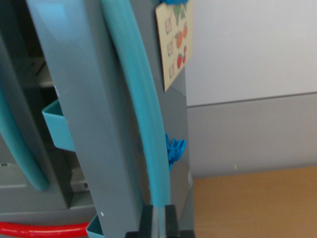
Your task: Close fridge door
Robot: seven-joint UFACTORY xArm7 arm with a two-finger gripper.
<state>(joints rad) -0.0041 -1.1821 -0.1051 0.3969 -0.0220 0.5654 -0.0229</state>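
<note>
The wrist view is close up on a grey toy fridge door (94, 114), which stands ajar and edge-on to the camera. A long curved teal handle (143, 99) runs down its front. My gripper (158, 220) shows at the bottom edge as two black fingers (145, 218) in front of the handle's lower end, shut on nothing. Behind the door at the wrist view's left, the fridge's dark interior (29, 59) shows, with a teal door shelf (57, 124).
A second teal handle (20, 153) curves down at far left. A fruit card (174, 42) and a blue magnet (174, 148) hang on the door's face. A red bar (39, 230) lies at the bottom left. A wooden tabletop (257, 203) and grey wall are at right.
</note>
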